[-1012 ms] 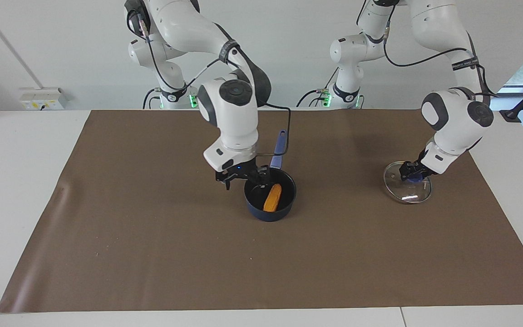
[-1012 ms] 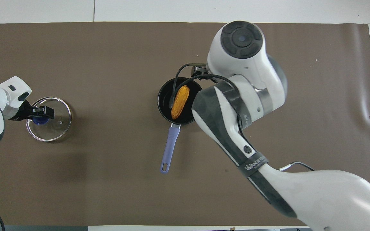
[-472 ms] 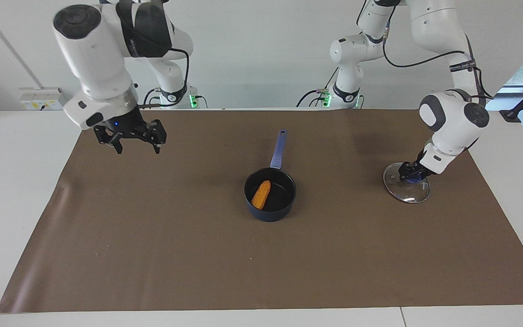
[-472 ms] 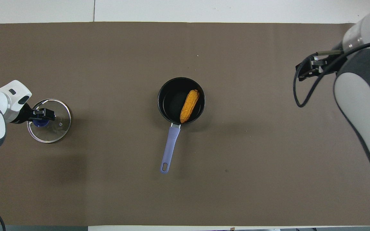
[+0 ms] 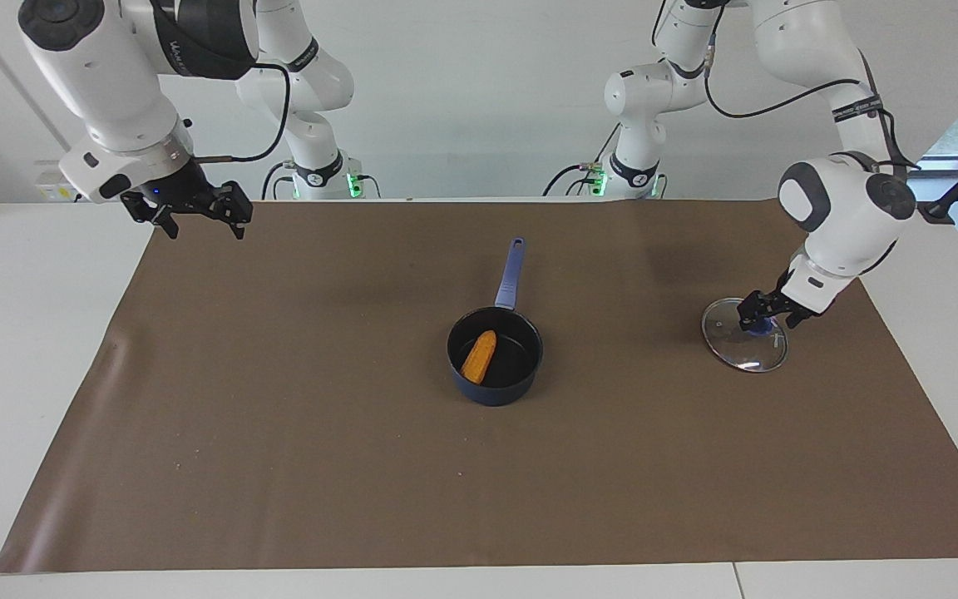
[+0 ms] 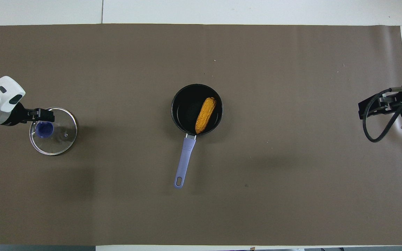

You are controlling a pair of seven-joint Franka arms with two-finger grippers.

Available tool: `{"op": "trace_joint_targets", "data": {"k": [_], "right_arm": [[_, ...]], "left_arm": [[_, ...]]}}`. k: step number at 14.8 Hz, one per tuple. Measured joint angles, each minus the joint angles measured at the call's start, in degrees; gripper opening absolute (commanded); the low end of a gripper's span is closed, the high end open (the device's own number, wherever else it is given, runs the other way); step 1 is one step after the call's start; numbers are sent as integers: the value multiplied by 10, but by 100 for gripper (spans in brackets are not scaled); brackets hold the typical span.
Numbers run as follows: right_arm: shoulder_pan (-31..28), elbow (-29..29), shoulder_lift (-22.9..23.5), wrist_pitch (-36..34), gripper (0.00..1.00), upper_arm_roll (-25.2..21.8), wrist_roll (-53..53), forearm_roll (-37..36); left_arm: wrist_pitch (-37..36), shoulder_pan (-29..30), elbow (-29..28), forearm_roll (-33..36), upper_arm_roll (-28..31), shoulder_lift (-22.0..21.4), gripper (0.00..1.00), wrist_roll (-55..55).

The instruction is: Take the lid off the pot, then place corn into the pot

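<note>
The left gripper point(image 6: 44, 115) hangs with fingers apart just over the lid point(image 6: 53, 130), which lies flat toward the left arm's end of the table. At the middle, the corn point(image 6: 205, 110) lies inside the pot point(image 6: 196, 109). The right gripper point(image 5: 196, 215), open and empty, is raised over the mat's right edge, well apart from the pot.

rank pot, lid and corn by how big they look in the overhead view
1. pot, counting its long handle
2. lid, about as wide as the pot's bowl alone
3. corn, shorter than the bowl's width, lying inside it
</note>
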Motion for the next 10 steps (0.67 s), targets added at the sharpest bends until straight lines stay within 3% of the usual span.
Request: {"op": "trace_joint_targets", "data": {"k": [5, 10], "right_arm": [[2, -7, -12, 11, 100, -6, 0, 0], [2, -17, -16, 31, 100, -17, -2, 0]], "left_arm": [[-181, -37, 144, 0, -7, -28, 100, -65], [-306, -57, 176, 0, -7, -92, 100, -88]]}}
